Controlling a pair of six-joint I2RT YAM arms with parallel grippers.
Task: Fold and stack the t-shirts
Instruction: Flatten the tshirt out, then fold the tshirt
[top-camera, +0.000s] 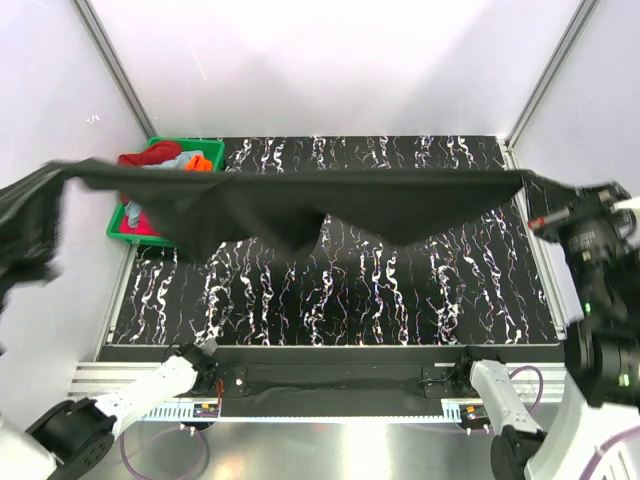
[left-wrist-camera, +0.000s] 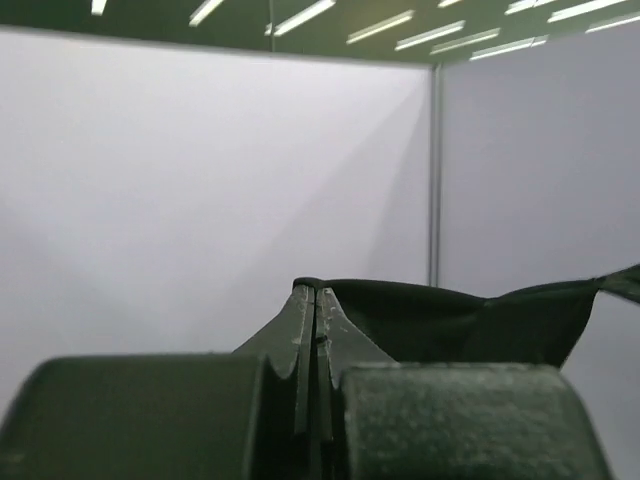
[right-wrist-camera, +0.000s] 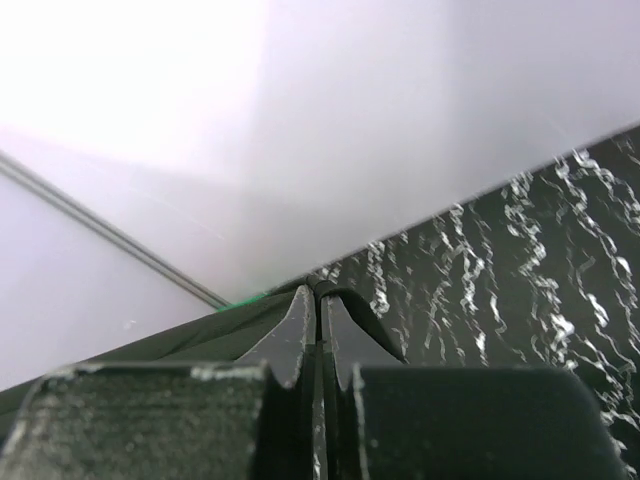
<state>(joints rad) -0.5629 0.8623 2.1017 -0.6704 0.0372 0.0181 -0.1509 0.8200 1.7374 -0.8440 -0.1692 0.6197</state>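
**Black t-shirt (top-camera: 300, 205) in the air, no fold made yet**

We begin at the left gripper (left-wrist-camera: 315, 295). Its two dark fingers are pressed together with no gap, and a thin edge of the black cloth is pinched between them. The right gripper (right-wrist-camera: 318, 295) stands the same way, closed tight on the other end of the cloth.

From these two pinches the black t-shirt runs as one long, taut line high over the table (top-camera: 400, 300), from the far left side to the far right. Its lower part hangs down in soft, loose curves with a notch in the middle, and at the left end more cloth hangs in a bunch. The cloth looks thin, matte and limp. We judge that it will sag and wrinkle easily when it is laid down.

The table is hard and flat, black with white veins like marble. On the part that we can see there is no folded shirt and no stack.

At the back left corner stands the green bin (top-camera: 118, 225), of smooth plastic with straight walls. It holds the other t-shirts crumpled together: red (top-camera: 145, 157), light blue (top-camera: 170, 162), orange (top-camera: 200, 163) and pink (top-camera: 135, 215).

So we judge the task to be near its beginning. One shirt is spread out but not laid down. Its folding, the stack and the shirts in the bin all remain.
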